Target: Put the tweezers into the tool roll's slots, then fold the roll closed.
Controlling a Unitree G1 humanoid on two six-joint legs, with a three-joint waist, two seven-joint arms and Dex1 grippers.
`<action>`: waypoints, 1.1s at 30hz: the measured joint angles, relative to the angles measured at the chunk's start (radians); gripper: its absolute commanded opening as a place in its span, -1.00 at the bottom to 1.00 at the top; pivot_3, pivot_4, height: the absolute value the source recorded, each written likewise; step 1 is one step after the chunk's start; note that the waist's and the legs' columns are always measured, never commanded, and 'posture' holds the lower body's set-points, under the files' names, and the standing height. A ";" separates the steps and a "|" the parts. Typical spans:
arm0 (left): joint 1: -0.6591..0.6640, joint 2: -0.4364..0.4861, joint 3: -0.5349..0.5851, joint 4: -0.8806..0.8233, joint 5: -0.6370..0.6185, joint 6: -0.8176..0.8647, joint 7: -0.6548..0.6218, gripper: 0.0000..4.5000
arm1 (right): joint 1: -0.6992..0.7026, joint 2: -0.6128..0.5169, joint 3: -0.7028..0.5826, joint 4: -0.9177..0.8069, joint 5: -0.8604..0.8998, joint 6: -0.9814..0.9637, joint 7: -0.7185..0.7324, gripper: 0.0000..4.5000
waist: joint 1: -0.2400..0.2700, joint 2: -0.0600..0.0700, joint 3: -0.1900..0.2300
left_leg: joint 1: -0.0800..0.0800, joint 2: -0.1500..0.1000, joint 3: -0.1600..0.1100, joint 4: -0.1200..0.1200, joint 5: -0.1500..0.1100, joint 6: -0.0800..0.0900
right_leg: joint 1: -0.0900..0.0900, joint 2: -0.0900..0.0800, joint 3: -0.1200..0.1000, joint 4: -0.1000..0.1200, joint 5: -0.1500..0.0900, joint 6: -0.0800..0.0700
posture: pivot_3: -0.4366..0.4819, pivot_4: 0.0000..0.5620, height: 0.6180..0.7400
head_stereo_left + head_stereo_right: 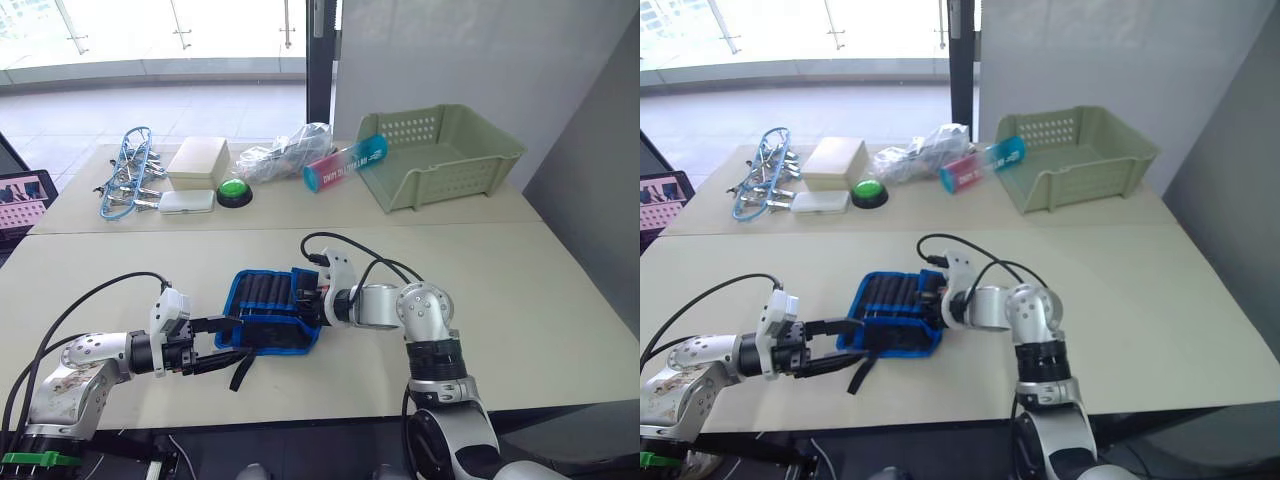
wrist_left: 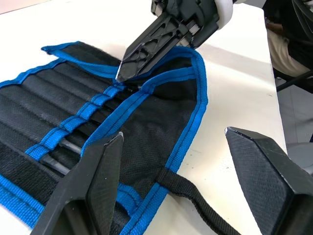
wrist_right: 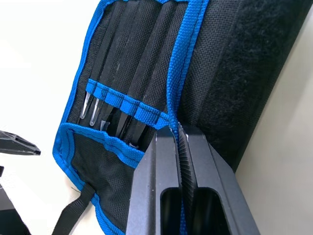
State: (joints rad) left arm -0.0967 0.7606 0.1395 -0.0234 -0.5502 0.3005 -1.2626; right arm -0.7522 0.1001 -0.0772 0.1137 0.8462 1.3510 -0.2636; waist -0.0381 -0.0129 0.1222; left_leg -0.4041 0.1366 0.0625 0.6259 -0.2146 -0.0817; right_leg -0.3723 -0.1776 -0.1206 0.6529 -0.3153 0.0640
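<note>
Right claw (image 3: 180,147) clamped on the tool roll (image 1: 270,310)'s blue-edged flap, tweezers (image 3: 128,68) tucked in the slots (image 3: 142,63) just beyond its tips. Left claw (image 2: 171,161) spread wide, straddling the roll's strap (image 2: 195,193) edge without touching. Bare surface (image 1: 540,300) well outward of both claws.

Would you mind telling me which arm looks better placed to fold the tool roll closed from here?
The right, probably. Its end effector is already pinched shut on the blue-edged flap of the tool roll, beside the slotted tweezers. The left end effector is open at the strap end, gripping nothing.
</note>
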 measured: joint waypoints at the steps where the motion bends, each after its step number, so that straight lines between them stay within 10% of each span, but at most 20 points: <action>1: 0.000 0.000 0.000 0.000 0.000 0.000 -0.001 0.57 | 0.000 0.000 0.005 0.005 0.000 -0.007 0.002 -0.98 | -0.002 0.000 0.000 | 0.000 0.000 0.000 0.000 0.000 0.000 | 0.000 0.000 0.000 0.001 0.000 0.000 | -0.05 -0.47 0.71; 18: -0.008 0.001 0.000 0.024 0.013 -0.012 -0.014 0.57 | -0.042 0.002 -0.209 -0.061 0.190 0.191 -0.160 -0.98 | 0.003 0.000 0.000 | -0.002 0.000 0.000 0.000 0.000 0.000 | -0.003 0.000 0.000 0.002 0.000 0.000 | -0.05 -0.47 0.71; 33: -0.008 0.008 0.001 0.031 0.014 -0.012 -0.017 0.57 | -0.138 0.006 -0.074 0.062 0.284 0.045 -0.157 -0.98 | -0.003 0.001 0.001 | -0.003 0.000 0.000 -0.001 0.000 0.000 | -0.005 0.000 0.000 0.003 0.000 0.000 | -0.05 -0.47 0.71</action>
State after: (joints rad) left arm -0.1046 0.7690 0.1400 0.0073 -0.5362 0.2887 -1.2794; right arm -0.8898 0.1061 -0.1513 0.1756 1.1305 1.3959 -0.4204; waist -0.0408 -0.0121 0.1229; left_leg -0.4073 0.1368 0.0623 0.6252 -0.2142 -0.0819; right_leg -0.3768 -0.1775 -0.1202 0.6555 -0.3153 0.0640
